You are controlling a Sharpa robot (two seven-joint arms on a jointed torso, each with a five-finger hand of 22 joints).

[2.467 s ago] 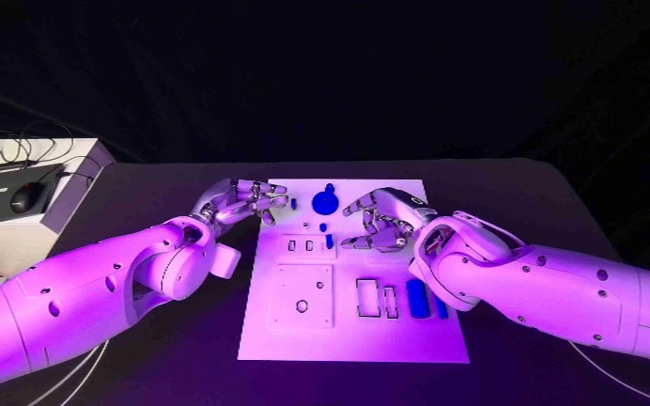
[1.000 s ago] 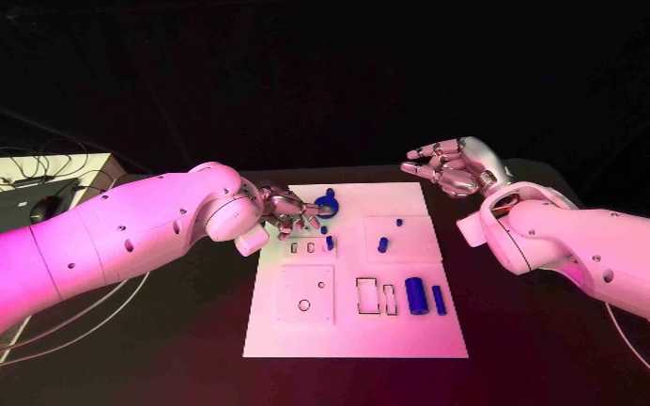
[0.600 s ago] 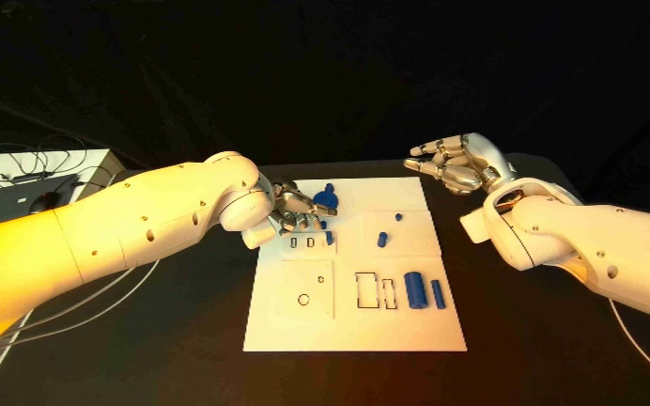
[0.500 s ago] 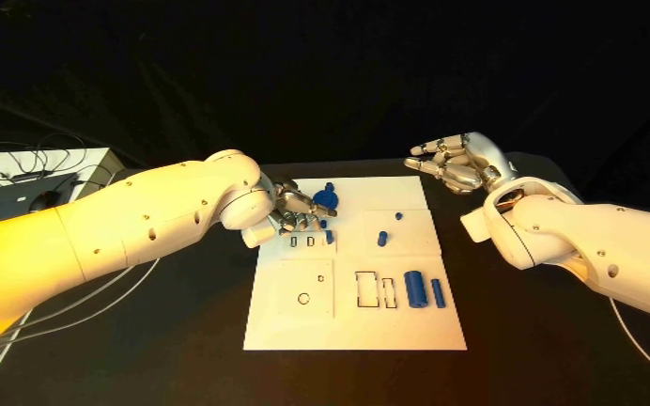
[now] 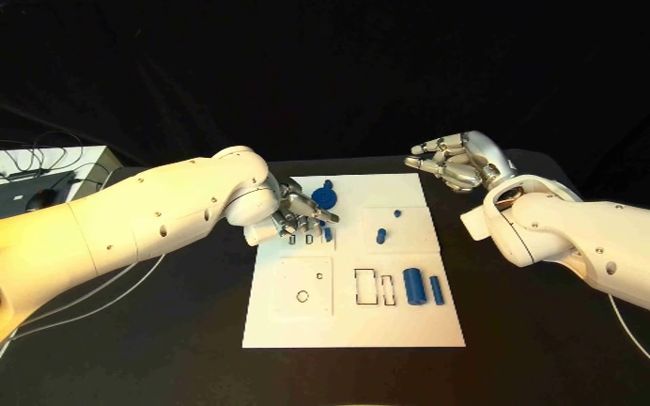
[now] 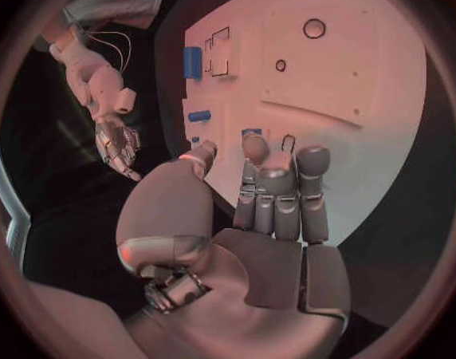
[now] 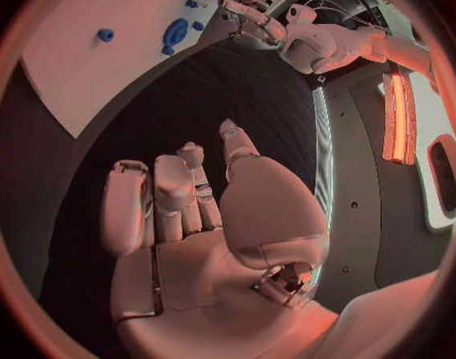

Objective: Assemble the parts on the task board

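In the head view, a black table (image 5: 162, 331) stands before a dark backdrop. At its left edge sits a white box (image 5: 40, 176) with cables, and a white task board (image 5: 355, 317) lies in the middle. No writing can be read on any of it. The board bears outlined recesses, with blue parts at several spots: a round part with a stem (image 5: 325, 196) near the far left corner, a small oblong part (image 5: 382, 234) and a tiny one (image 5: 397, 211) in the middle, and two cylinders (image 5: 424, 288) lying side by side on the right. The left hand (image 5: 296, 216) reaches over the board's far left area, fingers curled well above the slots just beside the round part; whether it grips anything cannot be told here. The right hand (image 5: 456, 163) hangs off the board's far right corner, fingers curled apart, holding nothing.

In the left wrist view, the left hand's fingers (image 6: 278, 191) are curled, tips well above the board (image 6: 358, 96) near a blue piece (image 6: 251, 132); nothing sits in the palm.

In the right wrist view, the right hand (image 7: 188, 215) is spread, empty, above the black table, the board (image 7: 99, 64) well apart.
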